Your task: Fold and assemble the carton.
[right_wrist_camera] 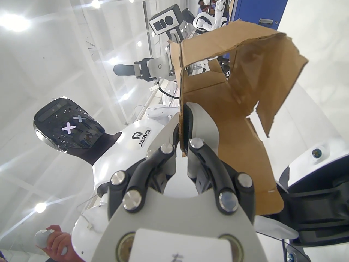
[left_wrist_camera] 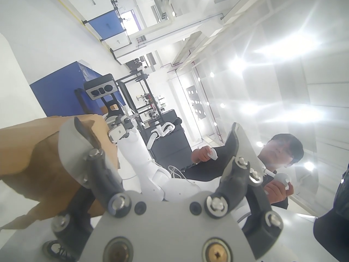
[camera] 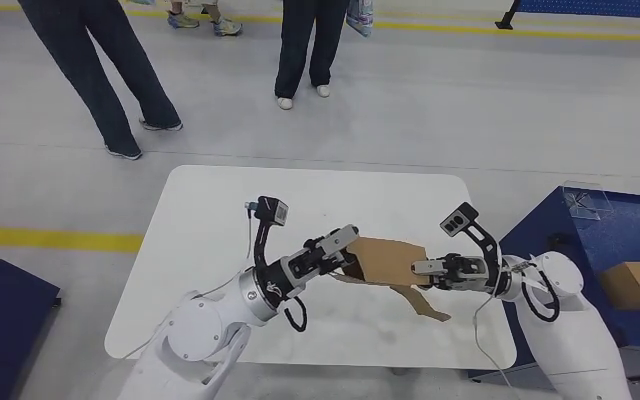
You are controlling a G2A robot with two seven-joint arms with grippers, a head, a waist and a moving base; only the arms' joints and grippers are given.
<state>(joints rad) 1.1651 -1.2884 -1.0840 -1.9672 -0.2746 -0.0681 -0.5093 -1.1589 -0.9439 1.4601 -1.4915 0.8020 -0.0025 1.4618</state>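
The left pincer [camera: 347,250] is seen from above with its jaws spread wide at one end of the carton [camera: 385,260], and the right pincer [camera: 418,268] is clamped on the opposite end. The carton is held above the table [camera: 200,250], part-folded, with a flap [camera: 425,303] hung down; whether it touches the tabletop cannot be told.

In the left wrist view, the left pincer [left_wrist_camera: 155,145] is shown wide, one finger [left_wrist_camera: 72,143] laid against the carton [left_wrist_camera: 30,154] and the other set well apart from it.

In the right wrist view, the right pincer [right_wrist_camera: 183,129] is drawn narrow on a panel edge of the carton [right_wrist_camera: 245,83], which is pinched between both fingers [right_wrist_camera: 201,126]. The left pincer [right_wrist_camera: 144,68] is seen beyond.
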